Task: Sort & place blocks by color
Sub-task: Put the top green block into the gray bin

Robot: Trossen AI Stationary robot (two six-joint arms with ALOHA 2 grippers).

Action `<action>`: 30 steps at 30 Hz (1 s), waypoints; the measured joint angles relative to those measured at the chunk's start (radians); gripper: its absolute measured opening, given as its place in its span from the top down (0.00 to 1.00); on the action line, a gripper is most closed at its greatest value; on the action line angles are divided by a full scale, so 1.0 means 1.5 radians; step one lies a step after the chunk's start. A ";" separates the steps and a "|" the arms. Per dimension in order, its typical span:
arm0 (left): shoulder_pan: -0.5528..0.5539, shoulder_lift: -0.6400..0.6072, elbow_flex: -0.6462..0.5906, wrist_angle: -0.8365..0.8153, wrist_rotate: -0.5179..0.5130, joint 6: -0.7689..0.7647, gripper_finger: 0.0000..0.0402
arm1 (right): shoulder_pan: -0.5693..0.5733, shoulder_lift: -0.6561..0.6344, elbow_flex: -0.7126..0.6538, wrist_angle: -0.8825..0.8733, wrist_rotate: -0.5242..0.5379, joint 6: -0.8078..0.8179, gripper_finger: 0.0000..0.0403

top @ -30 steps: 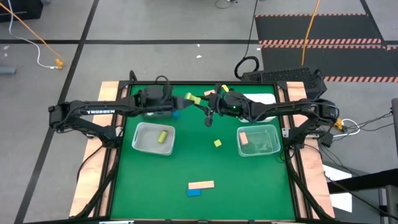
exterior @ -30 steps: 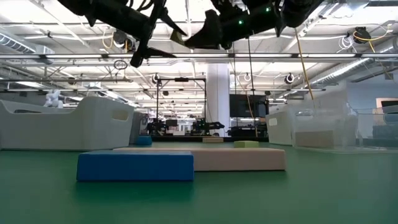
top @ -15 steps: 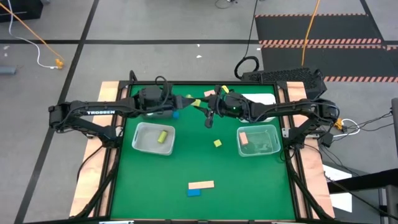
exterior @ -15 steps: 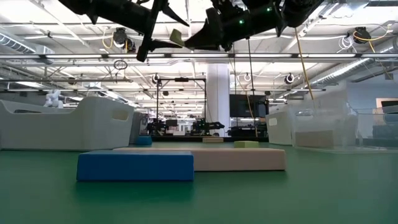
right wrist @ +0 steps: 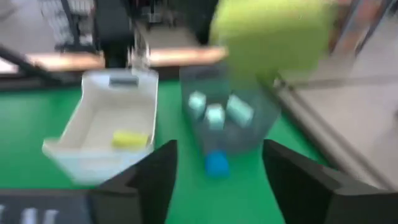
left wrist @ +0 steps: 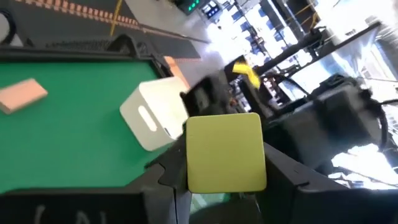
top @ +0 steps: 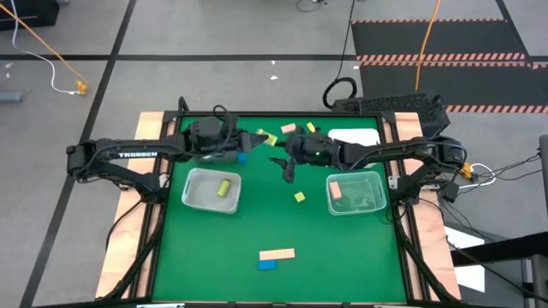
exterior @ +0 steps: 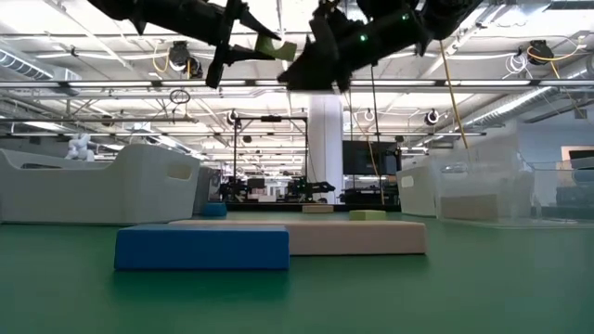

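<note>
End effector on my left arm [top: 259,138] pinches 1 yellow-green cube [left wrist: 225,152] between its 2 fingers, lifted off the desk [top: 282,218] near the far edge, about midway along it. My right end effector [top: 285,168] hangs just beside it, toward the desk's centre, fingers spread with nothing between them. From the low camera the held cube [exterior: 272,48] sits high above the surface, close to my right arm.

A white bin [top: 212,190] on the left half carries 1 yellow-green bar [top: 224,186]. A clear bin [top: 355,192] on the right half carries 1 tan-orange block [top: 336,189]. Between the 2 bins, 1 small yellow-green cube [top: 299,197] lies on the bare green. Near the front edge, a tan-orange bar [top: 276,254] lies touching a blue block [top: 267,264]. By the far edge sit another blue block [top: 242,157] and a tan-orange piece [top: 288,128].
</note>
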State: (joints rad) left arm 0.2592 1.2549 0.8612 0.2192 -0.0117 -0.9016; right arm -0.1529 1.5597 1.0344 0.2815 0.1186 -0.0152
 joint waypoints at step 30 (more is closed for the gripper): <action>-0.201 -0.123 -0.001 -0.768 -0.117 -0.245 0.68 | 0.149 -0.014 -0.012 -0.358 0.015 0.296 0.38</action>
State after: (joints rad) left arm -0.0419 1.0703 0.8593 -0.9323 -0.1869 -1.2688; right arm 0.0707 1.5381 1.0161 -0.2560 0.1413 0.4287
